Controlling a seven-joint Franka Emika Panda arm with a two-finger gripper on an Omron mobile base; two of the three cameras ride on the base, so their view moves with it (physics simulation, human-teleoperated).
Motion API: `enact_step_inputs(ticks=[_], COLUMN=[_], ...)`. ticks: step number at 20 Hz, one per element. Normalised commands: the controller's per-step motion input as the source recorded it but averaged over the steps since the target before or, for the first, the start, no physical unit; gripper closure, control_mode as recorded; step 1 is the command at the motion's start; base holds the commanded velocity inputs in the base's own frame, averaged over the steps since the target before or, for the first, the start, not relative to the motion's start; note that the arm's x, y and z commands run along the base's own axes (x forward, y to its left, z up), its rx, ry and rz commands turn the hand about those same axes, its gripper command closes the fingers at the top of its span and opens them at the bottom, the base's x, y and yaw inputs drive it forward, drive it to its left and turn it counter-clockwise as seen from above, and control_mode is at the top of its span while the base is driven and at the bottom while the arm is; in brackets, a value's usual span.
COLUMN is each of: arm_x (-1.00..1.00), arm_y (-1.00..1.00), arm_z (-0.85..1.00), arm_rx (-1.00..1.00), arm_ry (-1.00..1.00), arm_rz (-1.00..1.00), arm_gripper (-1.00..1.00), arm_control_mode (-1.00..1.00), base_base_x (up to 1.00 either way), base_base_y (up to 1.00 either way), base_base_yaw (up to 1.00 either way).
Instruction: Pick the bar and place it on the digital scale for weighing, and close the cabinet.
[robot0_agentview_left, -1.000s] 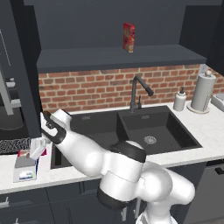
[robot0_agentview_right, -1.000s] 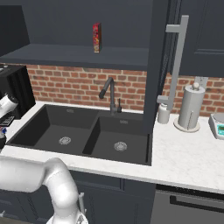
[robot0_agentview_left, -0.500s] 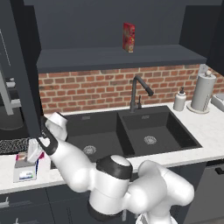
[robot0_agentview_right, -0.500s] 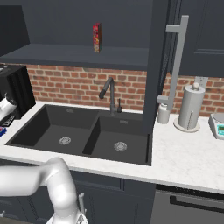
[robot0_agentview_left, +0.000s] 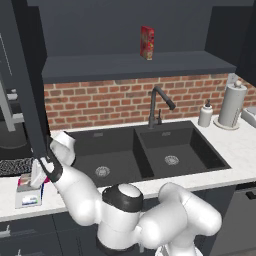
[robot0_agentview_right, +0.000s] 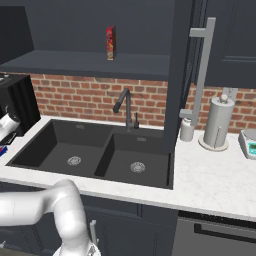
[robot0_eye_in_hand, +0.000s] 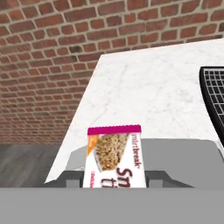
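Counter (robot0_eye_in_hand: 144, 92) edge beside clamped bar (robot0_eye_in_hand: 116, 155)

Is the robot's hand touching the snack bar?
Touching. In the hand view the bar stands upright between the gripper fingers, lifted clear of the white counter behind it.

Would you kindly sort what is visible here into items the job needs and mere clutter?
Job items:
- bar, gripped by the gripper
- digital scale
- cabinet, door open

Lying about:
- red carton
- paper towel roll
- soap dispenser
- faucet
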Motion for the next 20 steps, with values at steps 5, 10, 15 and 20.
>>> enact_step_inputs(ticks=[5,10,15,20], arm_x=[0.04,0.13,0.08,0.02], arm_y=[0.27,0.15,0.01,0.01], arm_z=[-0.17,-0.12,-0.07,-0.08], arm_rx=[-0.03,0.0,0.0,0.0], arm_ry=[0.0,0.0,0.0,0.0], arm_rz=[0.0,0.0,0.0,0.0], arm_gripper=[1.0,1.0,1.0,-1.0], arm_control_mode=[-1.0,-1.0,-1.0,-1.0], base_base_x=[0.0,0.0,0.0,0.0], base_base_y=[0.0,0.0,0.0,0.0], base_base_yaw=[0.0,0.0,0.0,0.0])
